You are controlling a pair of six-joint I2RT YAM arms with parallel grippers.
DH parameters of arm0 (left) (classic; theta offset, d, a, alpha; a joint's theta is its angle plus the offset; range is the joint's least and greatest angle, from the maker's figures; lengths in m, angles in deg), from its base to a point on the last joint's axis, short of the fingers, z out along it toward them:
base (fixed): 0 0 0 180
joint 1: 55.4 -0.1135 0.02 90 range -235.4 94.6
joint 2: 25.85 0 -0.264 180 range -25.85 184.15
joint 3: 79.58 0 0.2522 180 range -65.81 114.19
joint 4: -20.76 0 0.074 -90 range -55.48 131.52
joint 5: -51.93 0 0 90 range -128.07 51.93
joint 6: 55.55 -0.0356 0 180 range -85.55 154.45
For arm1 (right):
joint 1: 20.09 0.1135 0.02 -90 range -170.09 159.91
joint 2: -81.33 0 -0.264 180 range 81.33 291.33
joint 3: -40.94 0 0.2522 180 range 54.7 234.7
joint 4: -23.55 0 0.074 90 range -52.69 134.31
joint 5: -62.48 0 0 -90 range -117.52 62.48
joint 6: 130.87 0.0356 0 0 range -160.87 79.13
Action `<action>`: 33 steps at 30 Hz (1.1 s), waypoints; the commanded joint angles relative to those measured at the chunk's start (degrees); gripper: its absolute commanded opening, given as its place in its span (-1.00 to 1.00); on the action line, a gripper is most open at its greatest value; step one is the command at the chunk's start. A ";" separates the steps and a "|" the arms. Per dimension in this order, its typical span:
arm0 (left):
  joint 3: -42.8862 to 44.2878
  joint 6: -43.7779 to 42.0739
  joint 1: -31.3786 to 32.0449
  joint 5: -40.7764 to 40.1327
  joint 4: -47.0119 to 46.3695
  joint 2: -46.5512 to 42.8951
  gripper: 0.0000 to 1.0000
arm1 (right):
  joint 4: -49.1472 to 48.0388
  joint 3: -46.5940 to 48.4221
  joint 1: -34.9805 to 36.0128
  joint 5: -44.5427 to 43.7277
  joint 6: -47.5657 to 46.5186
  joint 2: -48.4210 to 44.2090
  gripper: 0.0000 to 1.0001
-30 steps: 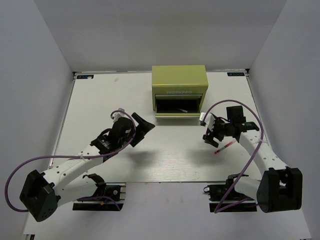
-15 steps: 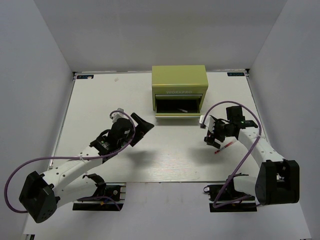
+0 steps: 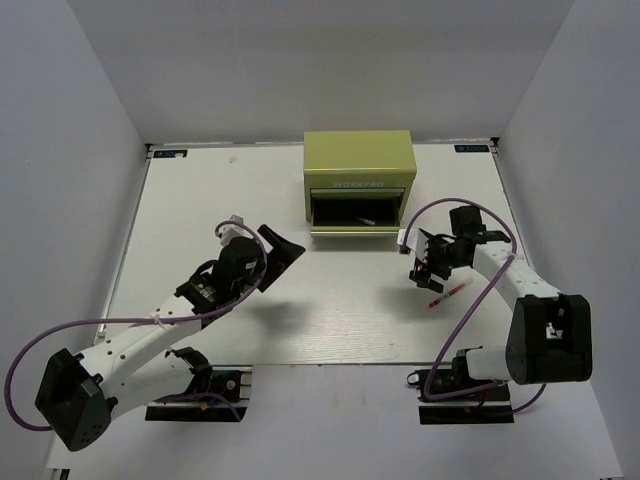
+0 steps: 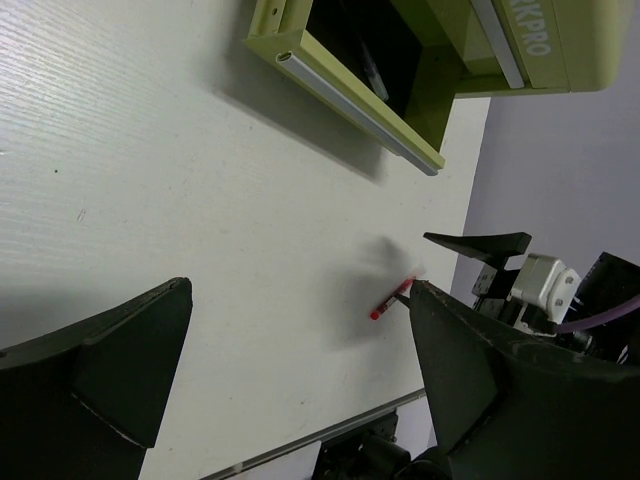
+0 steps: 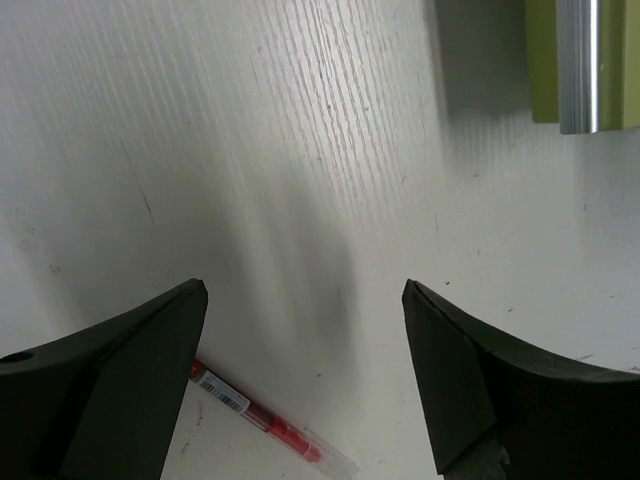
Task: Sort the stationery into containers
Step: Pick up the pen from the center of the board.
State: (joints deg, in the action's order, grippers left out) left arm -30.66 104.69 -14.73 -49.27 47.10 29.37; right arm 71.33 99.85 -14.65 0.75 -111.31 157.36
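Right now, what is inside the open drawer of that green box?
The open drawer of the chest is dark inside. One thin glinting stick, probably a pen, lies there. Its back part is covered by the chest, so more may be hidden.

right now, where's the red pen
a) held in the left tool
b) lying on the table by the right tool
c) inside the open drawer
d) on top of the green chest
B: the red pen lies flat on the table, close to the right tool, whose fingers are spread open and hold nothing.
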 commanded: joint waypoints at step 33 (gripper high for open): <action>-6.24 0.16 -0.24 -1.45 -0.10 -8.38 1.00 | 16.60 5.39 -11.58 -9.81 -39.69 9.57 0.42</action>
State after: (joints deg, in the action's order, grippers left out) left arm -37.30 104.84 -14.73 -49.69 47.75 21.55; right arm 87.05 104.61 -26.09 -8.58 -147.96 166.32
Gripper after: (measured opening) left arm 0.992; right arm 0.712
